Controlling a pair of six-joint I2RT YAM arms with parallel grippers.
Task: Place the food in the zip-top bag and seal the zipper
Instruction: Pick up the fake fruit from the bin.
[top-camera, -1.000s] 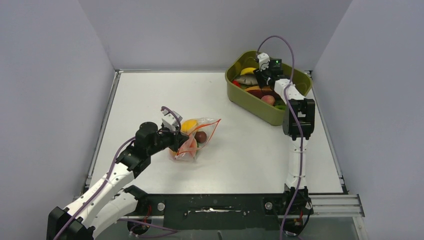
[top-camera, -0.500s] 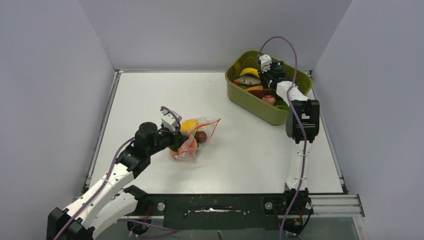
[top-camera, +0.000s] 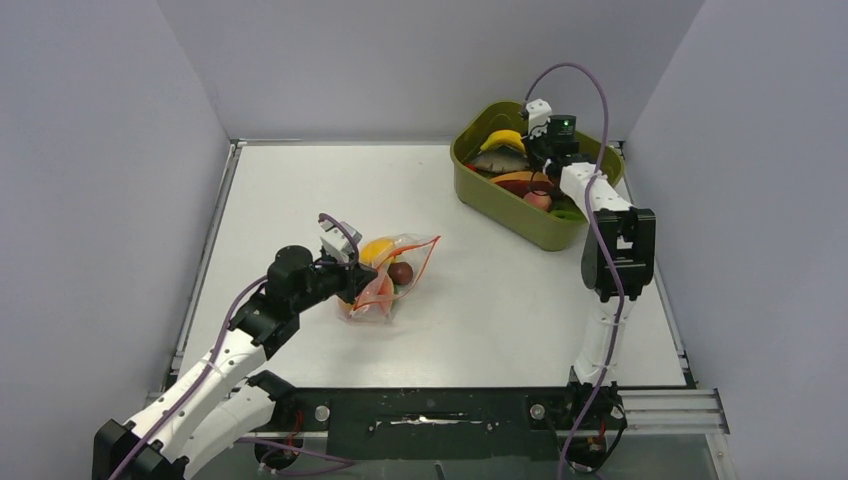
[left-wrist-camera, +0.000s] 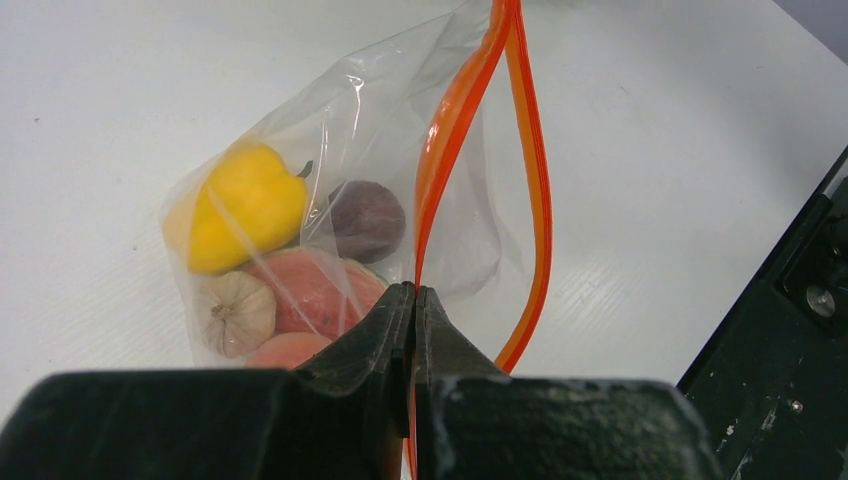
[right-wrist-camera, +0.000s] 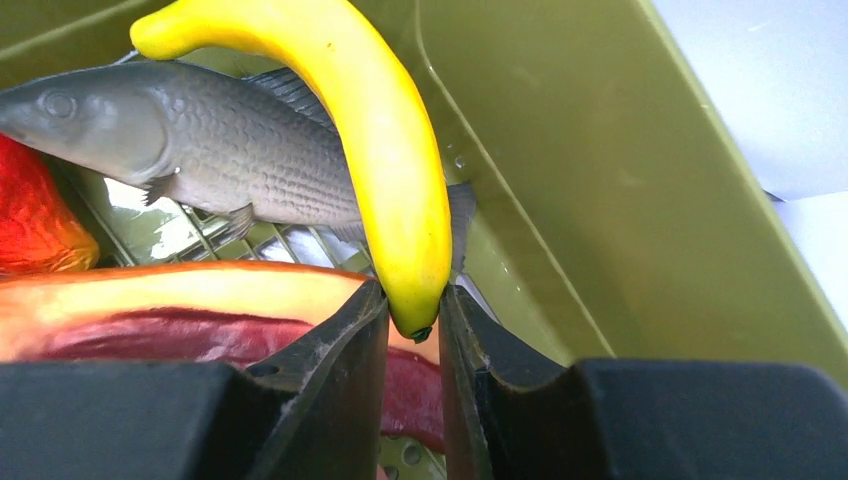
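The clear zip-top bag (top-camera: 397, 272) lies mid-table with its mouth gaping. My left gripper (left-wrist-camera: 414, 292) is shut on one side of the red-orange zipper (left-wrist-camera: 452, 130); the other strip (left-wrist-camera: 538, 190) bows away from it. Inside the bag are a yellow pepper (left-wrist-camera: 245, 205), a dark purple piece (left-wrist-camera: 367, 218), a pinkish watermelon-like piece (left-wrist-camera: 315, 285) and a garlic bulb (left-wrist-camera: 235, 312). My right gripper (right-wrist-camera: 413, 305) is in the olive tub (top-camera: 520, 215), shut on the lower tip of the banana (right-wrist-camera: 385, 150), which leans up over the other food.
In the tub a grey toy fish (right-wrist-camera: 200, 140) lies under the banana, beside a red piece (right-wrist-camera: 30, 215) and an orange-skinned slice with dark red flesh (right-wrist-camera: 180, 300). The tub's wall (right-wrist-camera: 600, 150) rises close on the right. Grey walls enclose the table.
My right gripper has closed onto the banana's tip, and its arm has risen. The left gripper and bag have stayed still.
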